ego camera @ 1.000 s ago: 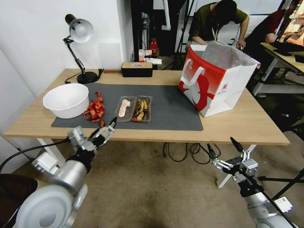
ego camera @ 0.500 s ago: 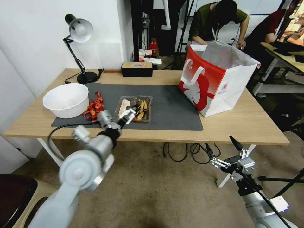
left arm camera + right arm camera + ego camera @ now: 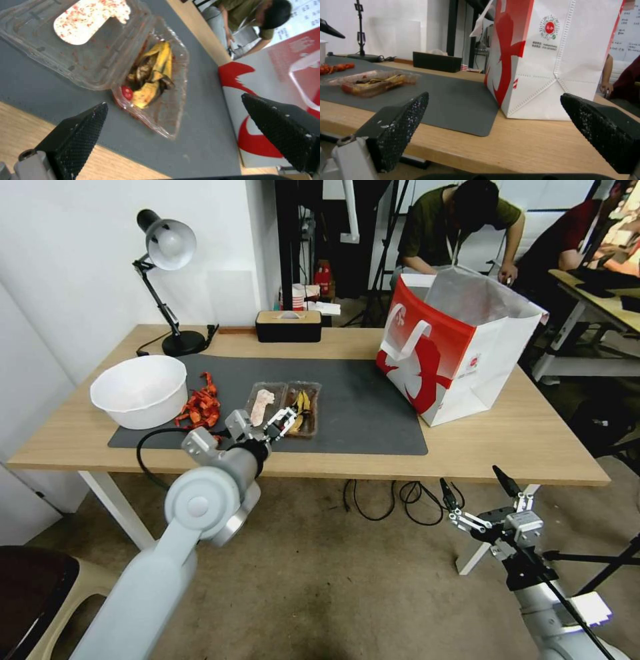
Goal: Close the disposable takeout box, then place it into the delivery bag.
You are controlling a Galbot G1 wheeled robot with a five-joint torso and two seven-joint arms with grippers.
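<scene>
**Left gripper above the open takeout box**

The clear plastic hinged takeout box [image 3: 283, 409] lies open on the dark grey mat [image 3: 360, 407]. The left gripper [image 3: 285, 418], fingers apart, hangs at its near edge; the left wrist view shows yellow-brown food inside. The right gripper [image 3: 479, 493], also spread, waits in front of the wooden table [image 3: 533, 440], the red-and-white paper delivery bag [image 3: 453, 347] far right.

The head view looks forward and down from above the near table edge [image 3: 400, 473], taking in the whole tabletop. The left wrist view faces steeply down, close over the open disposable takeout box [image 3: 100, 57]; the right wrist view looks level from just above the tabletop. All three share box and delivery bag [image 3: 553, 62]
</scene>
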